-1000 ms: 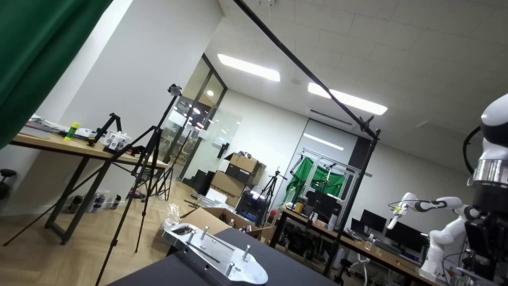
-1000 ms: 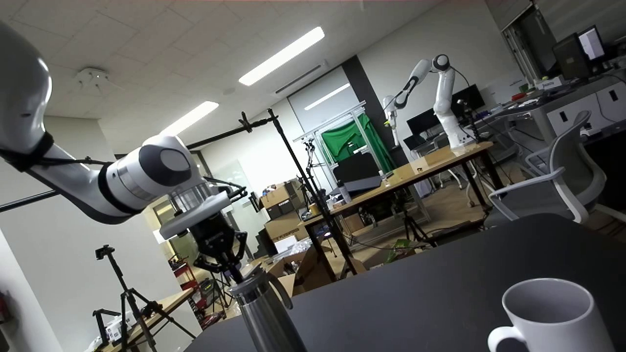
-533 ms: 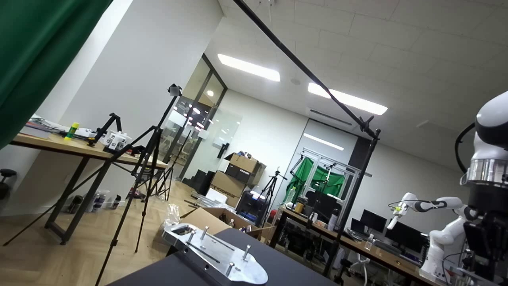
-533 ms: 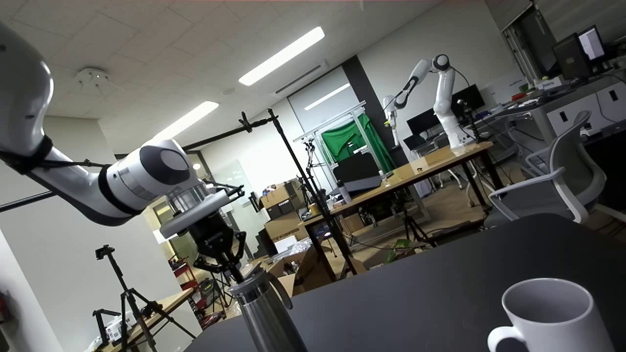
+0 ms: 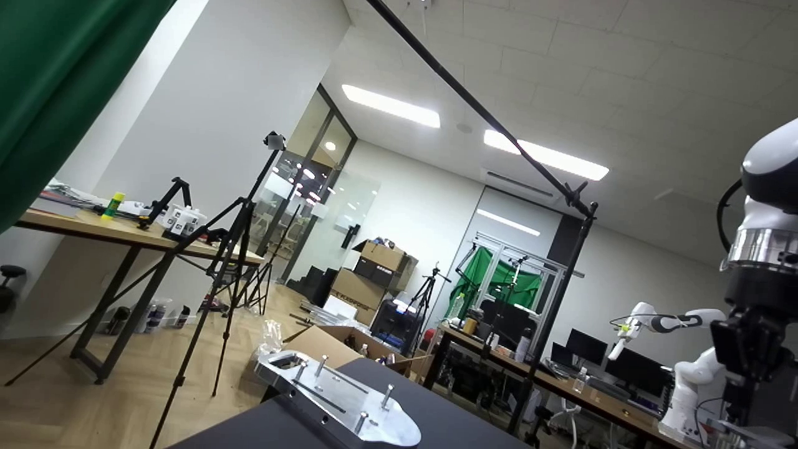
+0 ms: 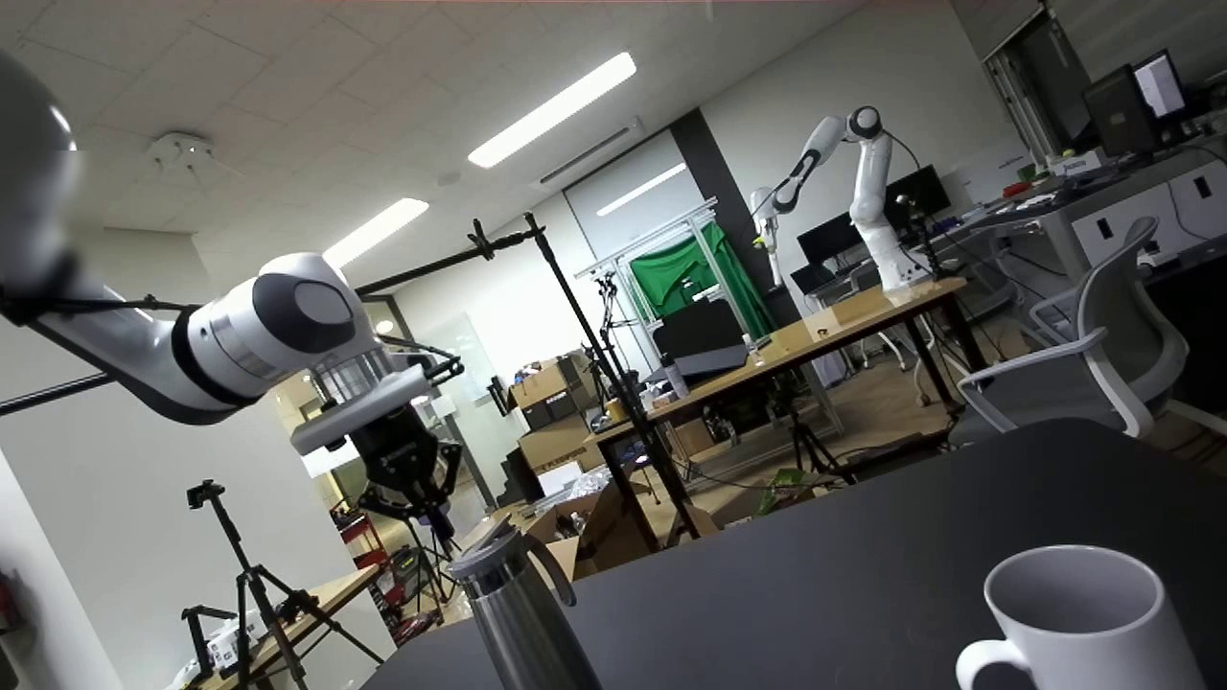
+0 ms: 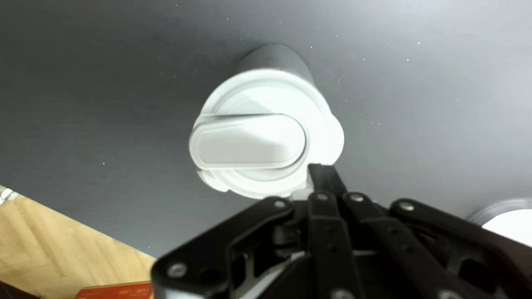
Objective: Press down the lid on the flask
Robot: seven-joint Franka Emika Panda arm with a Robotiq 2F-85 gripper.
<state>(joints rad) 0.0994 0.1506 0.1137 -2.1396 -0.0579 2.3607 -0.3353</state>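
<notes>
Black gripper, pale grey lid, silver-grey flask, white mug, charcoal table, tan herringbone floor

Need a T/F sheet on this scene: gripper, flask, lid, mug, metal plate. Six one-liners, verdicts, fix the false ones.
1. The gripper is shut. True.
2. The lid is off the steel flask. False: the lid sits on the steel flask.
3. The gripper touches the lid. False: in an exterior view, a gap shows between them.
4. The steel flask stands upright. True.
5. The white mug lies on its side. False: the white mug stands upright.
6. In an exterior view, a metal plate carries four bolts. True.
</notes>
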